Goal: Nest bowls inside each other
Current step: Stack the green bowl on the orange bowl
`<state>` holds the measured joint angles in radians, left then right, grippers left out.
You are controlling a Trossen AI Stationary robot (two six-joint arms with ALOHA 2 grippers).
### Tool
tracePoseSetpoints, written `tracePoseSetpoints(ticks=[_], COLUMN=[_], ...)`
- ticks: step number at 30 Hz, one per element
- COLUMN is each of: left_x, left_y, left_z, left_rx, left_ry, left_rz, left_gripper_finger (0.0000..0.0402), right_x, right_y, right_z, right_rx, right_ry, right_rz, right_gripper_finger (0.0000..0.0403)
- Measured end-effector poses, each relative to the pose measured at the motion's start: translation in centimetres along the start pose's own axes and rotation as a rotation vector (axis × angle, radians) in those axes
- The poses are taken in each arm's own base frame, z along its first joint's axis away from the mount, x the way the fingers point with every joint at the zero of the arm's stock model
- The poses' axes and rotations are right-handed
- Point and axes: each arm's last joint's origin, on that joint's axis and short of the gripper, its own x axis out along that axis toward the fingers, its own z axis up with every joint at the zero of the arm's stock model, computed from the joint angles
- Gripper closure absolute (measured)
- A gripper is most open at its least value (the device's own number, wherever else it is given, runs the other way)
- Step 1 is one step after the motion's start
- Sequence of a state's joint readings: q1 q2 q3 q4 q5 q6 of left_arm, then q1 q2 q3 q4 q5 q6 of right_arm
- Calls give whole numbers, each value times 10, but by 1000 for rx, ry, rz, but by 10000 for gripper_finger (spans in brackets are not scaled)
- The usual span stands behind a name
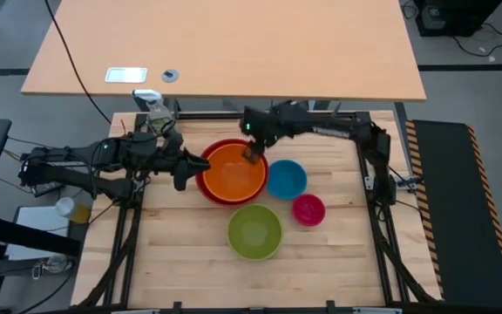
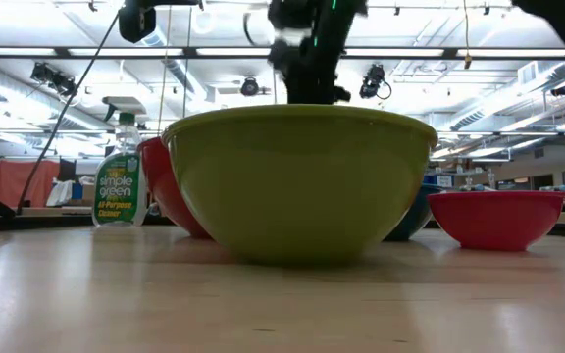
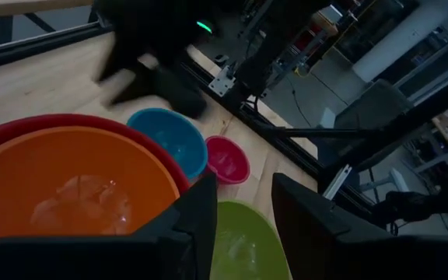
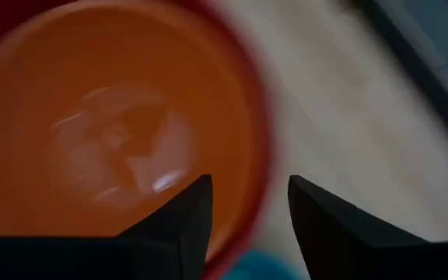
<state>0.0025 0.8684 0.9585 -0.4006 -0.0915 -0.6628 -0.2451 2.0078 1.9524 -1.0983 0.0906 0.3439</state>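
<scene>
The orange bowl [image 1: 234,172] sits nested inside the red bowl [image 1: 209,193] at the table's middle. The blue bowl [image 1: 287,179], the pink bowl [image 1: 308,210] and the lime green bowl [image 1: 254,231] each rest apart on the table by their bases. My right gripper [image 1: 253,154] hovers open above the orange bowl's far right rim [image 4: 247,163], touching nothing. My left gripper [image 1: 184,174] waits open just left of the red bowl, above the table, with nothing between its fingers [image 3: 243,210].
A spray bottle [image 2: 116,186] stands at the far left of the table, near the left arm. A larger light-wood table [image 1: 225,44] lies beyond the far edge. Free boards show along the table's near edge and on its right side [image 1: 347,253].
</scene>
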Motion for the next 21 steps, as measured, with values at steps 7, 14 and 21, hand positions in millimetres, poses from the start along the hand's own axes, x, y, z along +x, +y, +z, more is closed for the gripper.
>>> tracePoseSetpoints(ticks=[7,14,21], left_x=[0,0,0], left_y=[0,-2,-4], left_z=[0,1,4], left_rx=[30,92,156], left_ry=[7,1,-30], left_rz=[-12,-31,-50], left_gripper_finger=[273,273,273], right_x=[-19,-40,-7], right_y=[75,117,130], right_z=[-56,-121,-172], right_rx=[10,122,277], right_ry=[-9,-46,24], right_rz=[21,23,49], right_gripper_finger=[230,230,229])
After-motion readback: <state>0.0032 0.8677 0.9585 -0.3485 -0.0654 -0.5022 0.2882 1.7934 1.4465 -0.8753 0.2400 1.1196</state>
